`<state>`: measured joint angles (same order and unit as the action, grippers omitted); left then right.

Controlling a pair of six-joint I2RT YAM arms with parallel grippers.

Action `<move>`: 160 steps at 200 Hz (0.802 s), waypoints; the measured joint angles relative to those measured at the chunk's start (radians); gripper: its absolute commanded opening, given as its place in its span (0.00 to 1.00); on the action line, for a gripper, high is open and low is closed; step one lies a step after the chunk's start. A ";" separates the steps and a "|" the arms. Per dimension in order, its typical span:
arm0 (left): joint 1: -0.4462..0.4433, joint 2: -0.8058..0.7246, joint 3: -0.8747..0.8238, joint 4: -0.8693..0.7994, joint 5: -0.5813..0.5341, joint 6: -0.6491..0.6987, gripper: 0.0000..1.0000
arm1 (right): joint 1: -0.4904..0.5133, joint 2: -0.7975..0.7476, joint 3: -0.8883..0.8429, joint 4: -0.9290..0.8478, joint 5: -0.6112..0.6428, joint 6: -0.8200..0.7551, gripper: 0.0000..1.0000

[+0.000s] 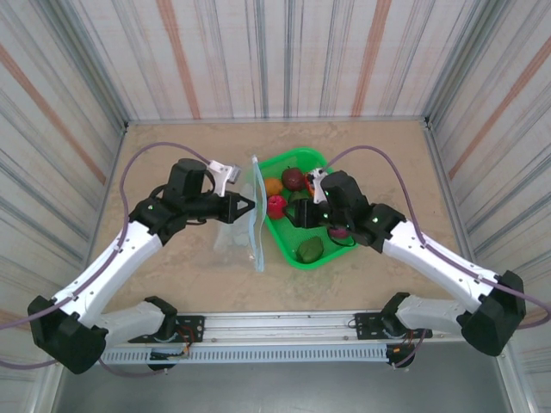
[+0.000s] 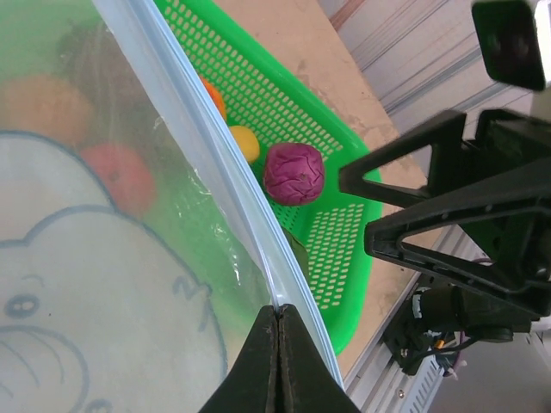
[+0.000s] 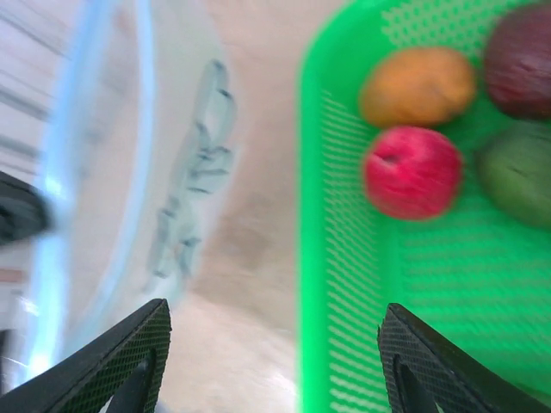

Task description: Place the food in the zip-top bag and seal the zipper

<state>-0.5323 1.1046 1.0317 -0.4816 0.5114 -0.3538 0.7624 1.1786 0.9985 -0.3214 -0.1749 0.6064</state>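
Bare table [image 1: 275,138] lies open out to the striped walls, but the middle is crowded: the zip-top bag [image 1: 232,234] sits just left of the green basket [image 1: 303,154], which holds the food [image 1: 276,205]. The left gripper [image 2: 277,314] is pinched tight on the zipper [image 2: 211,168]. The right gripper [image 3: 274,310] hangs empty with its jaws apart over the basket's bag-side rim.
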 measured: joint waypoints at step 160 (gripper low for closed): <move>-0.013 0.001 0.050 -0.162 -0.006 0.063 0.00 | -0.035 0.326 0.169 0.111 -0.224 0.079 0.06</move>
<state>-0.5457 1.1057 1.0817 -0.6437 0.5056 -0.2905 0.7273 1.5047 1.1675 -0.2100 -0.3992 0.6853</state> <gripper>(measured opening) 0.048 0.153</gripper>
